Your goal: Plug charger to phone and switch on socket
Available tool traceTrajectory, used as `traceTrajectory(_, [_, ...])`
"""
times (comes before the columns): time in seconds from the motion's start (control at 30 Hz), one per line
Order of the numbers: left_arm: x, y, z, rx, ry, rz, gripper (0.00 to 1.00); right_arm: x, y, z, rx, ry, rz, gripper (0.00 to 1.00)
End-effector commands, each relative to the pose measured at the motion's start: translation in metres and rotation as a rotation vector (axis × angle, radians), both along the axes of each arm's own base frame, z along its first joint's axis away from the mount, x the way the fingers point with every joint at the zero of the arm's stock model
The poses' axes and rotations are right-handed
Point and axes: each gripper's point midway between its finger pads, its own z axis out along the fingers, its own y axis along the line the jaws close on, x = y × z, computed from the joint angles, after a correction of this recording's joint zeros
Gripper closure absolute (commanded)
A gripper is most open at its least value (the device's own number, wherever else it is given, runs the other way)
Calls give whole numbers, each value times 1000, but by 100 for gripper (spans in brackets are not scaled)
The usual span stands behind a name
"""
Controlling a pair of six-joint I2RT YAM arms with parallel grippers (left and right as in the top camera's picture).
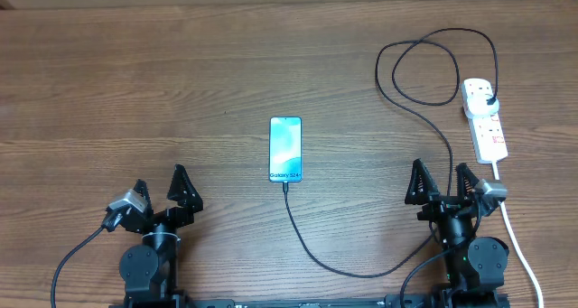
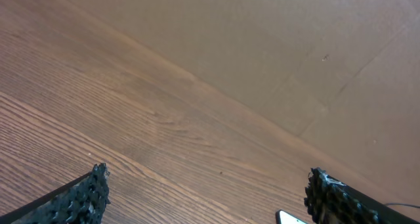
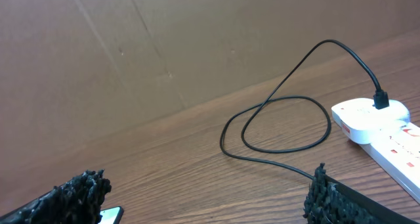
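Right gripper point(image 1: 440, 166) raised at 5 o'clock above the table point(image 1: 135, 73), jaws wide, holding nothing. Left gripper point(image 1: 160, 178) at 7 o'clock, equally wide and empty.

Phone point(image 1: 285, 149) at the centre, long axis 12 to 6, lettered end toward 6. Charger point(image 1: 292, 210) tip meeting that near end; seated or merely touching, impossible to tell from overhead. Black plug point(image 1: 489, 100) already in the far end of the socket point(image 1: 486, 127).

From the right gripper, socket toward 1 o'clock and near, long axis roughly 11 to 5, well apart from the left arm. Likely a right-arm reach for the switch, too small to pick out among the red markings.
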Motion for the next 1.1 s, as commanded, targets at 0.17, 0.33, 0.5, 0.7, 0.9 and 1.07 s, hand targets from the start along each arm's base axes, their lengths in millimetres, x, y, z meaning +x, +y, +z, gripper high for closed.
traceTrajectory(0.17, [0,-1,0,26,-3,-7,0,0,1,-2,-1,0,3,0])
traceTrajectory(0.33, [0,-1,0,26,-3,-7,0,0,0,-2,-1,0,2,0])
traceTrajectory(0.5, [0,-1,0,26,-3,-7,0,0,0,-2,-1,0,2,0])
traceTrajectory(0.7, [0,-1,0,26,-3,-7,0,0,-6,-1,-30,-8,-28,0])
traceTrajectory(0.9, [0,-1,0,26,-3,-7,0,0,-2,-1,-331,-22,1,0])
traceTrajectory(1.07, [0,-1,0,26,-3,-7,1,0,-5,-1,-341,-22,-11,0])
